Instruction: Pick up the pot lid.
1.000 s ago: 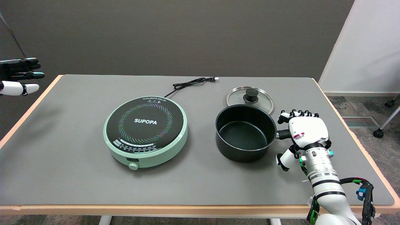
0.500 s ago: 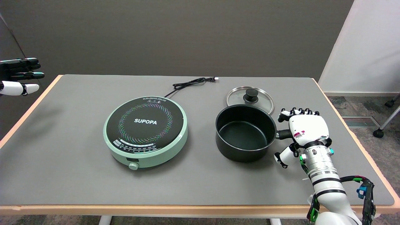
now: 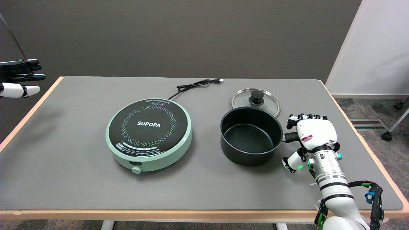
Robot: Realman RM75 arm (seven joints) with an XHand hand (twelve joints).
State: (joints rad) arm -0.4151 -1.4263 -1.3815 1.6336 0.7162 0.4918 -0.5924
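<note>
Head view: my right hand (image 3: 311,135) hovers beside the pot (image 3: 250,135), over its handle stub, fingers curled forward, nothing held afaict. Pot sits left of the hand and in front of the pot lid (image 3: 255,101), which lies flat behind it, knob up. I'd reach over the rim.

One round mint-green induction cooker with a black glass top (image 3: 149,134) stands on the grey worktop with a pale wooden edge (image 3: 64,179), and one black power cord with a plug (image 3: 195,85) runs from it. There is one black metal pot with a short side handle (image 3: 251,135) and one round glass pot lid with a steel rim and a black knob (image 3: 255,100). Two robot hands show: one black-and-white right robot hand (image 3: 311,135) beside the pot, and one left robot hand (image 3: 17,78) at the upper left edge. One worktop carries everything.
</note>
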